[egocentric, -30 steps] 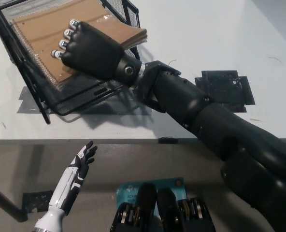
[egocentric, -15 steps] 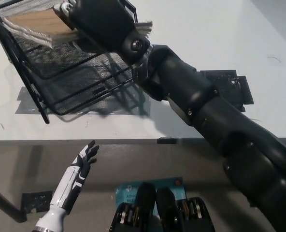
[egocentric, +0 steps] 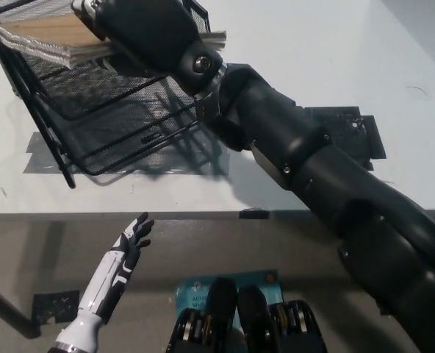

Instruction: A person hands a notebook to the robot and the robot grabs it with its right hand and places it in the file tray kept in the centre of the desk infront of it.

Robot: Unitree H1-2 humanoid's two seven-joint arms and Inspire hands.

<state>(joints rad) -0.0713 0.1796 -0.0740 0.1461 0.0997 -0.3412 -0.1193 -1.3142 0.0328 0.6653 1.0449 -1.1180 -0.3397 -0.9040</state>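
My black right hand (egocentric: 140,29) reaches to the top of the head view and is shut on the brown-covered spiral notebook (egocentric: 45,33). The notebook shows nearly edge-on, with its white pages and wire spine visible. It is held above the floor of the black wire-mesh file tray (egocentric: 92,118), between the tray's walls. The hand covers the notebook's right part, so I cannot tell whether the notebook touches the mesh. My white left hand (egocentric: 122,261) rests low at the lower left, below the desk's front edge, with its fingers spread and nothing in it.
The tray stands on a white desk (egocentric: 291,51), whose front edge (egocentric: 129,214) crosses the picture. Black tape patches (egocentric: 346,136) lie on the desk to the right of my arm, and grey tape (egocentric: 45,154) lies under the tray's near corner.
A second ago the notebook was already held in my right hand, its brown cover facing me. Now hand and notebook are raised and tilted edge-on, and have shifted slightly left in the last half second.
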